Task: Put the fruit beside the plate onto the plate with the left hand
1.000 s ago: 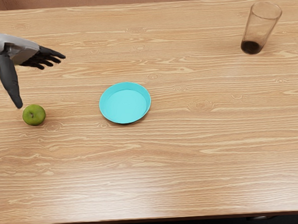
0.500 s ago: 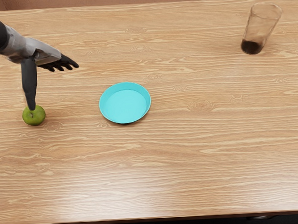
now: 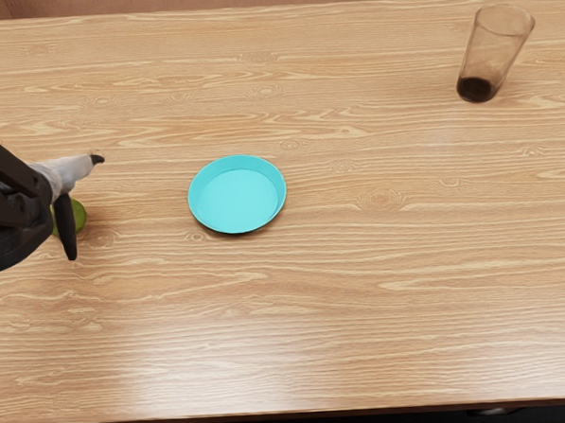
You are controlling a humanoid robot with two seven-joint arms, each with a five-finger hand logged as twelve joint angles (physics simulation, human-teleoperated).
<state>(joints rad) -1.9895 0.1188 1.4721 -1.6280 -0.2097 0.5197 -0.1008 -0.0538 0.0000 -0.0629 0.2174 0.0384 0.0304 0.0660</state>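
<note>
- Head view: wooden table fills the pic, seen from above at a slant.
- Left arm comes in at the 9 o'clock edge, dark forearm low against the tabletop.
- Left hand sits over the fruit, covering most of it. Can't tell whether it's open, closed or gripping: the contact is hidden behind the hand.
- Fruit = small green apple; only a sliver shows at the hand's 4 o'clock side. It's on the table at 9 o'clock from the plate, well apart from it, not on it.
- Teal plate: round, shallow, nothing in it, a bit left of table centre.
- Drinking glass: clear w/ dark base, upright, far off at approx. 2 o'clock from plate, near the back right corner.
- Right arm: out of shot.
</note>
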